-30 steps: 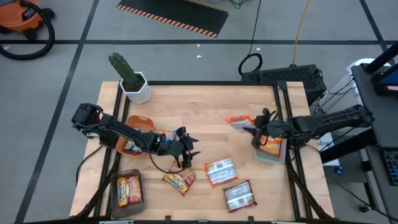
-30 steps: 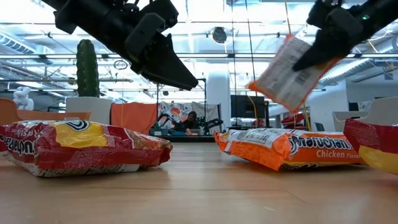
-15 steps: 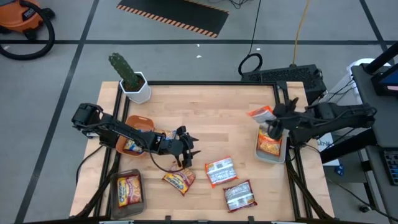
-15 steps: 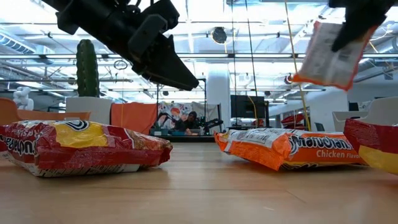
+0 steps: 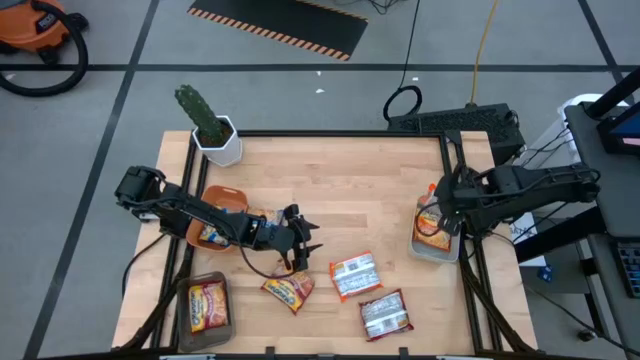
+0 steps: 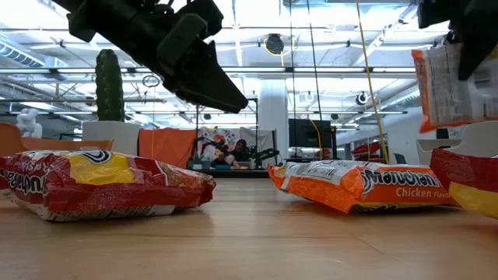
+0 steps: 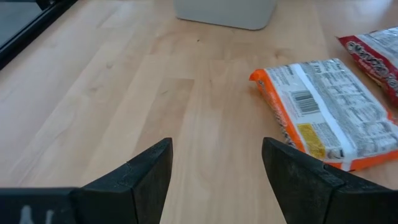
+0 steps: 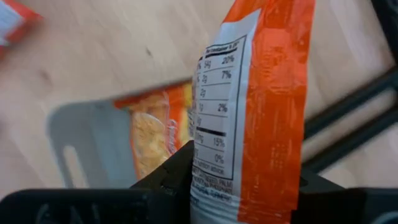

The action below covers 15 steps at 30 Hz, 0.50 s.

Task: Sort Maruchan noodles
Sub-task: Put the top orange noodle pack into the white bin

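Observation:
My right gripper (image 5: 441,203) is shut on an orange-and-white noodle packet (image 6: 453,84) and holds it above the grey tray (image 5: 440,255) at the table's right edge. Another orange packet (image 8: 151,133) lies in that tray. My left gripper (image 5: 303,247) hovers open above bare wood at mid-table, touching nothing. An orange packet (image 5: 355,275), a dark red one (image 5: 386,313) and a red-yellow one (image 5: 289,290) lie flat on the table near its front edge. In the left wrist view the orange packet (image 7: 323,121) lies beyond the open fingers. My right gripper pinches the orange packet between its two fingers, which lie on the packet's two flat faces (image 8: 249,162). In the low view the packet hangs upright below the gripper, lifted clear above the tray. The fingers themselves hide which end or edge they are on.
An orange bowl (image 5: 228,197) with a packet in it sits at the left. A second grey tray (image 5: 187,310) at the front-left corner holds a red packet. A potted cactus (image 5: 212,128) stands at the far-left corner. Bare wood lies across the table's far half.
My right gripper carried the orange packet toward the table's right edge, from above bare wood to above the grey tray. The packet swung from slanting to hanging nearly upright. My left arm kept still.

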Tool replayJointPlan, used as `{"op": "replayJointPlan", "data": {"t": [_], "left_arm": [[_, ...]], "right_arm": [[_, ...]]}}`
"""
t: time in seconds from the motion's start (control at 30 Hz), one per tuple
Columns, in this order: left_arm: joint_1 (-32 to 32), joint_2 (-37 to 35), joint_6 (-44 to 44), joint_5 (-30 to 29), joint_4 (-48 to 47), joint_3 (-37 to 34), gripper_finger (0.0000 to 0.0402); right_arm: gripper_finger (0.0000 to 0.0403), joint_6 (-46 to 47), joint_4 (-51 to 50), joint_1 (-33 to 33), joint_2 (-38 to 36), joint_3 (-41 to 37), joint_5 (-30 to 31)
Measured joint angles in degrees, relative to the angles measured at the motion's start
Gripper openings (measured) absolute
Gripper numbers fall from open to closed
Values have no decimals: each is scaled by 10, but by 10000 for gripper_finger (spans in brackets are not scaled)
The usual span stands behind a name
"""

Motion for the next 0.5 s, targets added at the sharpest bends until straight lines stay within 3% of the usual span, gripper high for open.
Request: {"op": "replayJointPlan", "data": {"t": [0.5], "left_arm": [[-4, 0, -17, 0, 2, 0, 253]], "right_arm": [[116, -39, 6, 0, 30, -37, 29]]}}
